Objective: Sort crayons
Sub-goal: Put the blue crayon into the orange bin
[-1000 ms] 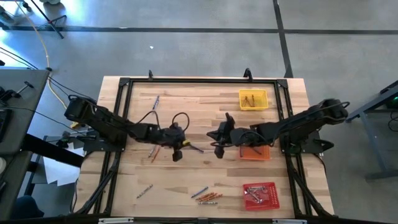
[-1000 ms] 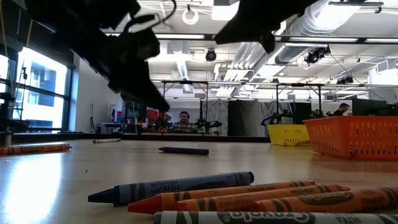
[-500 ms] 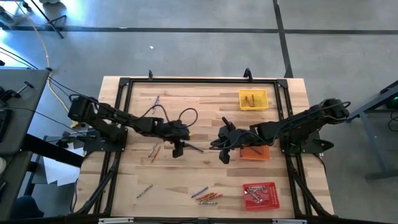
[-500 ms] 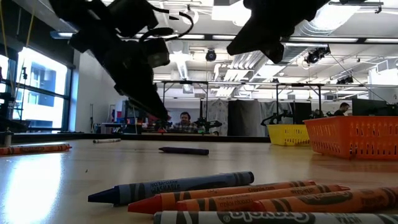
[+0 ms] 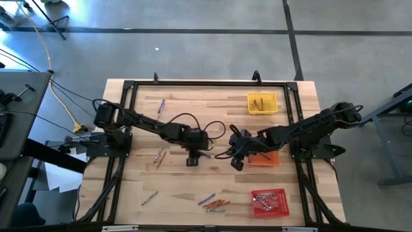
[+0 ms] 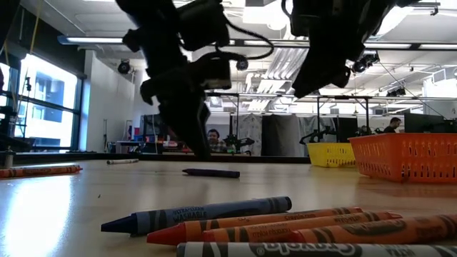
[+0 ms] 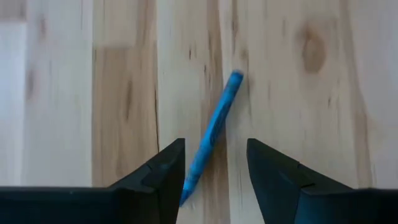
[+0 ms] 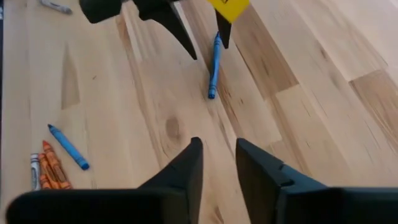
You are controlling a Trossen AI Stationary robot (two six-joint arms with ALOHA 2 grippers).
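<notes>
The left gripper [image 7: 214, 163], fingers spread, straddles a blue crayon [image 7: 212, 133] whose lower end is hidden between them; the right gripper [image 8: 217, 163], fingers parted and empty, hovers nearby.

We find printed wrappers on the crayons [image 6: 285, 228] lying nearest the low camera on the worktop [image 6: 64, 214], and the nearest one reads "Crayola". We read no other text, label, brand, number or sign in any view.
</notes>
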